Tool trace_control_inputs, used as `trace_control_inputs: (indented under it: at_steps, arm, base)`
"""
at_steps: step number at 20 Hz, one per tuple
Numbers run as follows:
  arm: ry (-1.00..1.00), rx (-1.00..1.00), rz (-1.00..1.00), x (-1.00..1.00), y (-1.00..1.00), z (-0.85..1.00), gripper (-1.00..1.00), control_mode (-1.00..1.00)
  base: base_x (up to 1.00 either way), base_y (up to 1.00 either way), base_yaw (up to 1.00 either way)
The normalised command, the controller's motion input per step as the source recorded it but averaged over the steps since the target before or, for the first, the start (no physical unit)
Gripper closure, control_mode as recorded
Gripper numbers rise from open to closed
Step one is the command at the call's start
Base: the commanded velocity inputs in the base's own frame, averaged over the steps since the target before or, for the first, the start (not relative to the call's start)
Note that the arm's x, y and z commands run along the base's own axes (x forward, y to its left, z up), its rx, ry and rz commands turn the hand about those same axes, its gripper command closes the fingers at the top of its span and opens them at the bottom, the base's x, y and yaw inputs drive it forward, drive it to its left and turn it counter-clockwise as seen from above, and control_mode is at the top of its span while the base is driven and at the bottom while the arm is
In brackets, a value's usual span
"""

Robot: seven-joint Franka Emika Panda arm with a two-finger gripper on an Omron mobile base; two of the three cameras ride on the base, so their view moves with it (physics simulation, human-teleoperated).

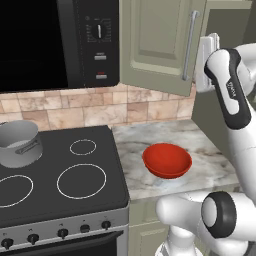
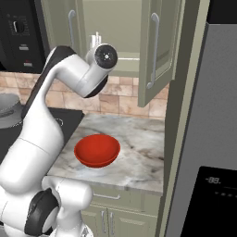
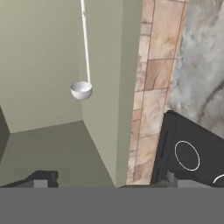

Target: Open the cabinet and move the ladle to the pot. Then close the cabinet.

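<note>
1. The pot (image 1: 19,142) stands on the stove's (image 1: 95,185) back-left burner, cut off by the left edge.
2. The cabinet (image 2: 155,51) is open; the arm hides part of its inside.
3. The ladle (image 3: 82,89) lies in the cabinet, well ahead of the gripper (image 3: 109,180), beyond its spread fingertips (image 3: 41,179), not touched.
4. The red bowl (image 1: 166,160) sits on the counter (image 1: 210,165).

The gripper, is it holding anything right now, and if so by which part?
Nothing is held. The gripper has its jaws wide apart with only air between them, facing into the open cabinet; the ladle lies inside, untouched.
</note>
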Motion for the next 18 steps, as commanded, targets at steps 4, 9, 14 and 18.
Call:
trace_control_inputs:
  at_steps: [4, 9, 14, 18]
  arm:
    - [-0.03, 0.0, 0.06, -0.27, 0.25, 0.03, -1.0, -1.0]
    - [-0.05, 0.0, 0.01, -0.57, 0.58, 0.14, -1.0, -1.0]
    - [-0.07, 0.0, 0.0, -0.45, 0.65, 0.02, -1.0, -1.0]
    - [-0.03, 0.0, 0.0, -0.18, 0.49, 0.0, -1.0, -1.0]
  base:
    - [0.0, 0.0, 0.0]
    - [0.0, 0.0, 0.0]
    - [0.0, 0.0, 0.0]
    - [0.0, 0.0, 0.0]
